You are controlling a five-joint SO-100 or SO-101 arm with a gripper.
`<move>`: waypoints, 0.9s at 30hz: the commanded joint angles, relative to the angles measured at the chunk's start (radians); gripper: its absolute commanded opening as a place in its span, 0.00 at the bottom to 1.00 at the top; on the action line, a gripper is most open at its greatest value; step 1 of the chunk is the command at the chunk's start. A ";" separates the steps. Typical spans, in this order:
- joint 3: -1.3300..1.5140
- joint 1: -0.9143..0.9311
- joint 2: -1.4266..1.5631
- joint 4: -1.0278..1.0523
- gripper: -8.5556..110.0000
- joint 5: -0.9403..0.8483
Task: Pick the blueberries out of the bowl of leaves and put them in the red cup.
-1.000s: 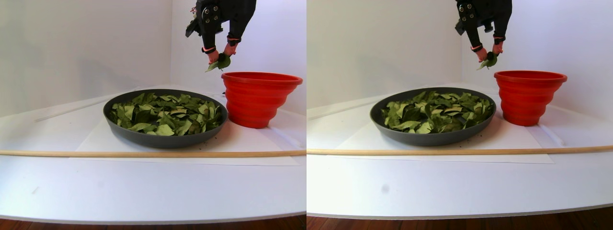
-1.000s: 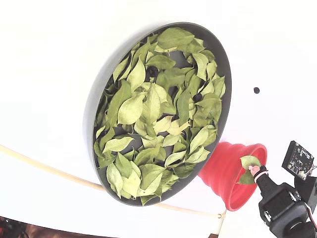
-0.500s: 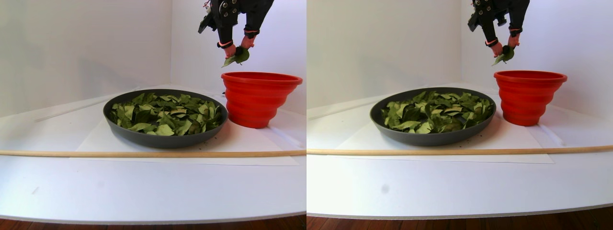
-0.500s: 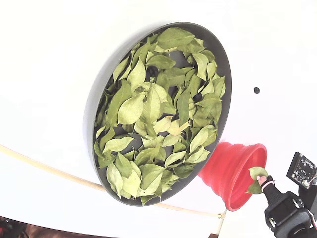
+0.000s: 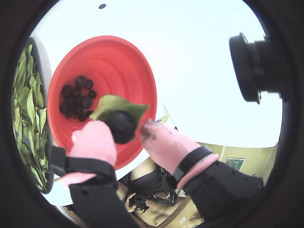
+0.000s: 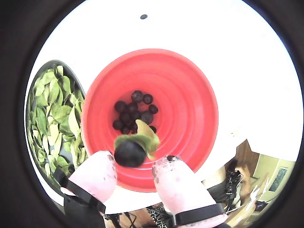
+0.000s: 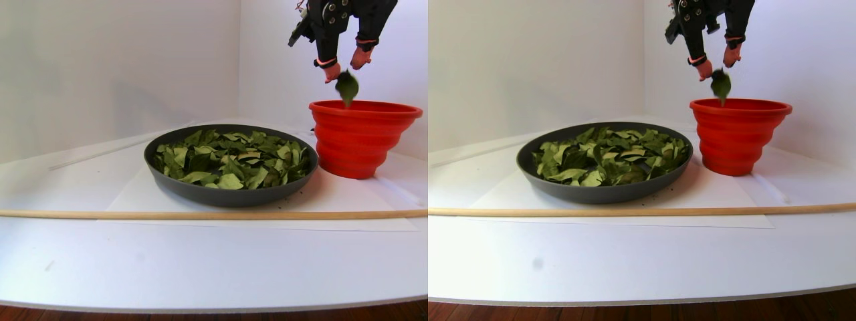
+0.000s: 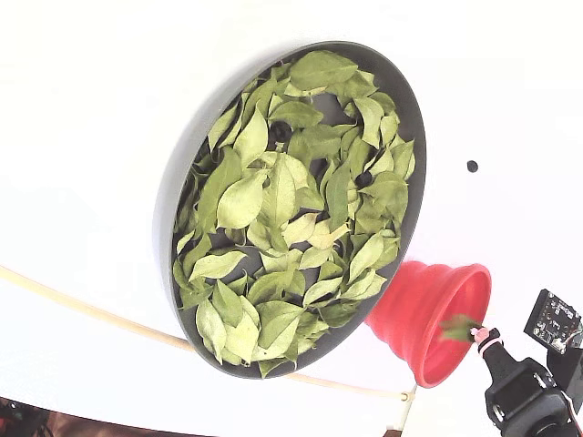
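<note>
End effector (image 6: 135, 166) open above red cup (image 6: 190, 76), bowl (image 7: 221, 194) beside.

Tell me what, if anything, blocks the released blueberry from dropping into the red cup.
Nothing visible blocks it. The blueberry with a clinging leaf is just below the open gripper, directly above the red cup.

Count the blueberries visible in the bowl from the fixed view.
2: one blueberry among the leaves near the bowl upper rim, another toward the right side. More may be hidden under leaves.
</note>
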 commanded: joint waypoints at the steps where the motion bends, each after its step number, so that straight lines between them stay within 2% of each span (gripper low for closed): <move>1: -0.031 0.041 0.012 -0.035 0.23 -0.003; 14: -0.021 -0.017 0.018 -0.054 0.22 0.020; 27: -0.011 -0.087 0.072 0.015 0.21 0.091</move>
